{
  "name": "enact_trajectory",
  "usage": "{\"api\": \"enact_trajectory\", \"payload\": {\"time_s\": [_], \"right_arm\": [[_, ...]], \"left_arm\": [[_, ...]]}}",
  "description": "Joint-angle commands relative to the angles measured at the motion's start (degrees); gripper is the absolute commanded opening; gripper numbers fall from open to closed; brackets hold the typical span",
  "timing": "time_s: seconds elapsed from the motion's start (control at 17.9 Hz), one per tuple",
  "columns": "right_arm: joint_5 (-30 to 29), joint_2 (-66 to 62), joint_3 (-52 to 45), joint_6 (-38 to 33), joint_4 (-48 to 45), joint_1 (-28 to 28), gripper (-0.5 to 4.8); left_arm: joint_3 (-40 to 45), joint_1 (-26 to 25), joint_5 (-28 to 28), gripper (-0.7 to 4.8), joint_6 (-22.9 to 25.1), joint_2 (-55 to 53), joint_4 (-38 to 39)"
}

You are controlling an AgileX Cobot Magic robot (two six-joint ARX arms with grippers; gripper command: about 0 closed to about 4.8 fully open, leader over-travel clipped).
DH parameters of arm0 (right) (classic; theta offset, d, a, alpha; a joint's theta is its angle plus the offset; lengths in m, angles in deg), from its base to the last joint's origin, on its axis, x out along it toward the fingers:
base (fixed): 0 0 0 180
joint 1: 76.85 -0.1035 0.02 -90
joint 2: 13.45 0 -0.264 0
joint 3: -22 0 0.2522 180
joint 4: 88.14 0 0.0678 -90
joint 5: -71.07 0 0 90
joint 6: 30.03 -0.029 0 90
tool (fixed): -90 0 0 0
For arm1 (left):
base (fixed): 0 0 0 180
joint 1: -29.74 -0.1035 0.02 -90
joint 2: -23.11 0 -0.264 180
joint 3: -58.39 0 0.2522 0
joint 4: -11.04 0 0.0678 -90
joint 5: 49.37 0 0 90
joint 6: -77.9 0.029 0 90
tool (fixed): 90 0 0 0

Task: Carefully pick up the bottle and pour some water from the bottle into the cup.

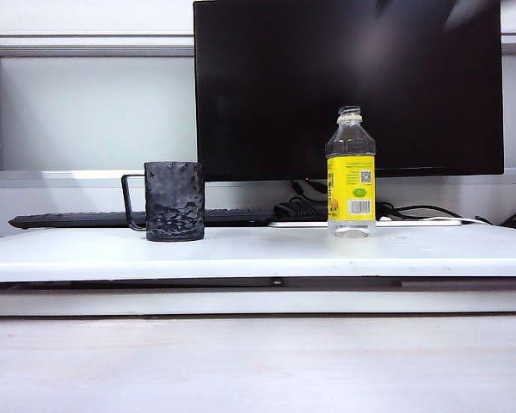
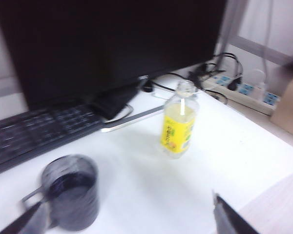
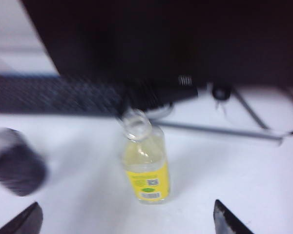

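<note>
Yellow-label bottle (image 1: 351, 176) upright on white table (image 1: 258, 251), uncapped, at 3 o'clock from cup (image 1: 175, 201), well apart. Little water (image 1: 352, 229) in bottom. Cup handle points 9 o'clock, away from bottle. Monitor (image 1: 348, 82) and keyboard (image 1: 77, 219) behind both. My left gripper (image 2: 122, 222) above table, fingers wide apart, holding nothing; cup well away from fingertips. My right gripper (image 3: 127, 219) high and back from bottle, fingers spread wide, empty. Neither touches bottle or cup. Wrist views blurred.
</note>
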Motion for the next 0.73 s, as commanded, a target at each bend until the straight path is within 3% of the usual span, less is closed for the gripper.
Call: {"api": "enact_trajectory", "payload": {"time_s": [0.06, 0.22, 0.45, 0.62, 0.73], "right_arm": [[-1.8, 11.0, 0.2, 2.1, 8.5, -0.1, 4.79], [-1.8, 24.7, 0.2, 11.3, 18.0, 0.0, 4.79], [-4.5, 37.0, -2.4, 11.6, 29.0, 0.0, 4.79], [-7.3, 44.1, -10.4, 11.4, 27.6, 0.0, 4.79], [-9.3, 48.0, -20.8, 11.0, 17.5, 0.0, 4.79]], "left_arm": [[-0.1, 0.0, -0.3, 4.79, 0.0, 8.3, 4.8], [-0.1, 0.0, -0.3, 4.79, 0.0, 18.7, 11.2], [0.0, 0.0, -0.3, 4.79, 0.0, 30.0, 21.7], [0.2, 0.0, -2.0, 4.79, 0.0, 33.7, 29.5], [3.2, 0.0, -4.5, 4.79, 0.1, 34.1, 32.2]]}}
